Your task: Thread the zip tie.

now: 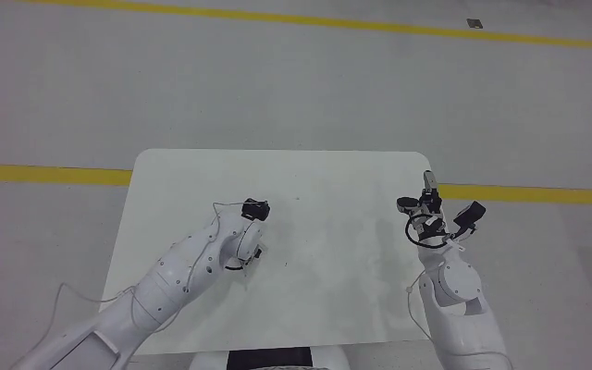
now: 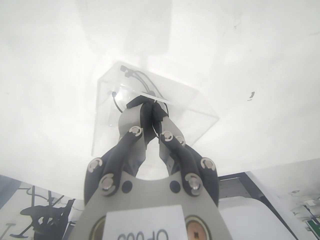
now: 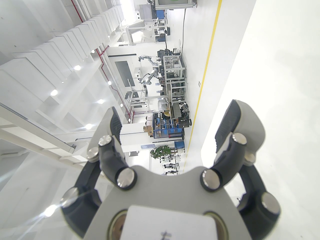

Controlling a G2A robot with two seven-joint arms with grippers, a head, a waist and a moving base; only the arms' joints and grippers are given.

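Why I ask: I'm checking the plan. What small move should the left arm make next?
Probably lift the left gripper slightly, to see if a tie comes up: it is shut among the black zip ties in the clear box, and the right gripper is open and empty.

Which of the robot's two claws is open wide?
The right gripper: its fingers stand wide apart with nothing between them. The left gripper has its fingertips pressed together inside the clear box of black zip ties.
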